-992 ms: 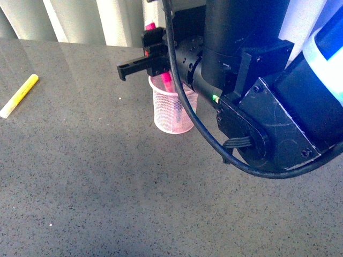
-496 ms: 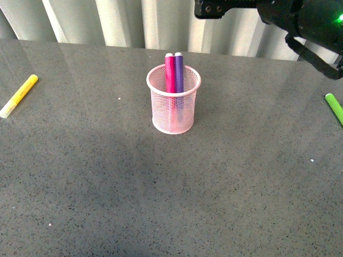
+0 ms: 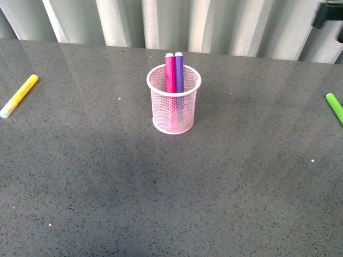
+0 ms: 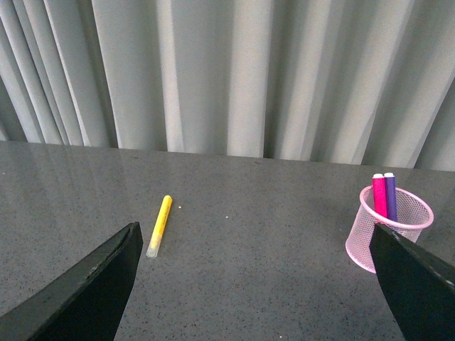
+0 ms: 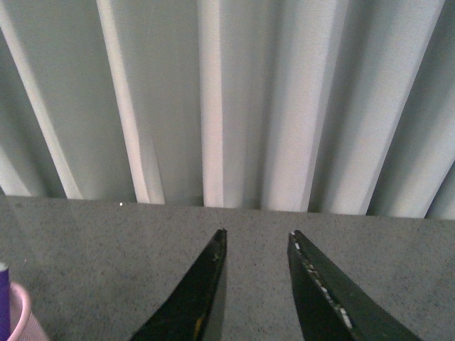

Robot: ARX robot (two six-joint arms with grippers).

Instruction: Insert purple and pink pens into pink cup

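Item: grey speckled table (image 3: 161, 203). Bare surface fills the nearest part of the front view.

Item: pink cup (image 3: 173, 110). Light pink wire-mesh cylinder, upright near the middle of the table. Also seen in the left wrist view (image 4: 389, 234) and, as a sliver of rim, at the edge of the right wrist view (image 5: 18, 316).

Item: pink pen (image 3: 169, 72). Stands upright inside the pink cup, tip projecting above the rim, on the left of the pair.

Item: purple pen (image 3: 179, 72). Stands upright inside the pink cup, touching the pink pen along its side, tip at the same height.

Item: yellow marker (image 3: 19, 95). Lies flat at the table's left edge, well apart from the cup.

Item: green marker (image 3: 335, 107). Lies flat at the table's right edge, partly cut off by the frame.

Item: left gripper (image 4: 256, 284). Jaws spread wide, one finger at each lower corner of its wrist view; nothing between them. It hangs above the table with the yellow marker and the cup both lying beyond it.

Item: right gripper (image 5: 256, 284). Jaws parted by a narrow gap, nothing held; raised above the table, facing the curtain. A dark part of this arm (image 3: 328, 16) shows at the far top right corner of the front view.

Item: pale pleated curtain (image 3: 161, 21). Hangs behind the far edge of the table.
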